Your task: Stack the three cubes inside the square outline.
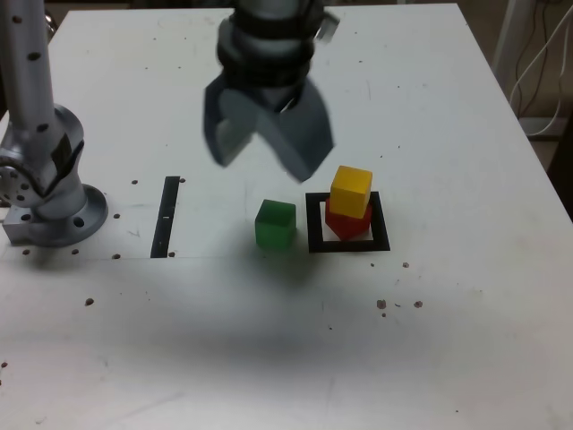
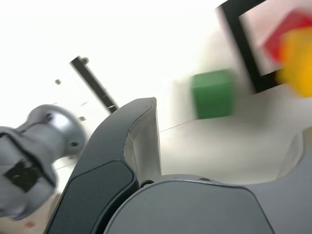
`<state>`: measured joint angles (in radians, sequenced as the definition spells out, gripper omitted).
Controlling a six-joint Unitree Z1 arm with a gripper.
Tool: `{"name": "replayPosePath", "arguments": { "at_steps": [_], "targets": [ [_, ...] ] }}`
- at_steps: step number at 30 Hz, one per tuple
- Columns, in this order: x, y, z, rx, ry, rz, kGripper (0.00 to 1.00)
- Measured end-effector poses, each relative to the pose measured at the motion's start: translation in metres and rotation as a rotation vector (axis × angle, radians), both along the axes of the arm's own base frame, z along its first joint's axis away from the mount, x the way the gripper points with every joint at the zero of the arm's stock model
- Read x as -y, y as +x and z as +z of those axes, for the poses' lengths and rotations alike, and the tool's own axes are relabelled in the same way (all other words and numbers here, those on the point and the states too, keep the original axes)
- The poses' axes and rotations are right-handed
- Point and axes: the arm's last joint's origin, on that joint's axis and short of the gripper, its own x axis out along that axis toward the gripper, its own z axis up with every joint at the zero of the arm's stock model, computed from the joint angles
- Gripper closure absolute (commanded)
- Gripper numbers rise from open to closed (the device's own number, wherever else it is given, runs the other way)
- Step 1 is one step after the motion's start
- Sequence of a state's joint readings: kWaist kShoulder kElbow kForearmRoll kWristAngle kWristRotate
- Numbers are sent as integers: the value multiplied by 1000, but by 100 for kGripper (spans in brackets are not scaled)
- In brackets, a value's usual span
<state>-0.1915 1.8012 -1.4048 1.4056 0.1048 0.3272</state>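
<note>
Pale, smooth tabletop spreads across the exterior view, the white table (image 1: 448,340) dotted with small dark, irregular specks and crossed by a fine straight seam. Taking the square outline (image 1: 380,222) as the centre of a clock face laid over the exterior view, two thin cables (image 1: 566,67) hang beyond the table's edge at about 2 o'clock. The outline itself is a flat, matt black band with crisp corners round a white middle.

Within it sits the red cube (image 1: 347,226), plain-faced and turned cornerwise to the frame. The yellow cube (image 1: 351,192) rests on top of it, its flat sides set at a different angle from the red one's. At 9 o'clock, just outside the frame, the green cube (image 1: 276,225) lies on the table, near the band but apart from it, its faces matt and unmarked. Farther along 9 o'clock is a straight black strip (image 1: 166,217), slim and flat, and beyond that a rounded, grey metallic arm base (image 1: 59,215) with bolts in its flange.

At 10 o'clock the claw (image 1: 269,163) hangs blurred above the table. Its curved, smooth grey fingers (image 2: 146,141) stand wide apart with nothing between them, the wrist view showing a pale, flat inner face on one.
</note>
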Motion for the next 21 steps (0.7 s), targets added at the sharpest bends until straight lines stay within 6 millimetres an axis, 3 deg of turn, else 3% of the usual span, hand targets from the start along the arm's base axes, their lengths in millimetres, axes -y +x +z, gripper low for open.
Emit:
{"name": "replayPosePath", "arguments": {
  "at_steps": [11,21],
  "targets": [
    [25,-8,-22,-38,7,-88,0],
    [27,-8,-51,-37,7,-93,0]
  ]
}}
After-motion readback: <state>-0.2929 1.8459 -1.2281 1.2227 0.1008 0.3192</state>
